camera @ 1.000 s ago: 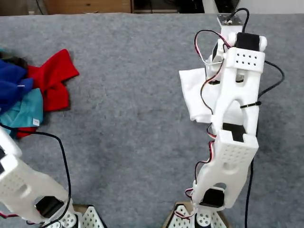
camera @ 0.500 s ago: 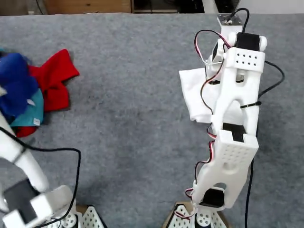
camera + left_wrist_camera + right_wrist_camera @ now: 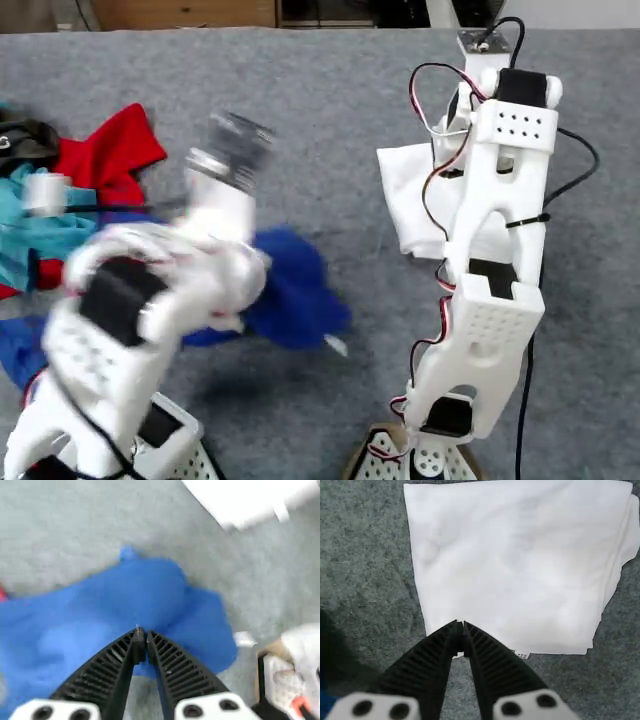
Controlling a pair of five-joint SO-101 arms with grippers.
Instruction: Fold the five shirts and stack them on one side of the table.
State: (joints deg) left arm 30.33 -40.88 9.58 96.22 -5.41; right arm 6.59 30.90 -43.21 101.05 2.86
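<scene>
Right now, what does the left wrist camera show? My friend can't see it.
The left gripper, its black fingers shut together, pinches a crumpled blue shirt hanging over the grey table.

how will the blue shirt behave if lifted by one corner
Probably floppy: the blue shirt hangs crumpled in soft folds, so it would likely droop from the left gripper. It may drag rather than slide on the fuzzy grey table cover.

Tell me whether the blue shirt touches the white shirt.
Apart. The high view shows bare grey table between the blue shirt and the white shirt.
</scene>
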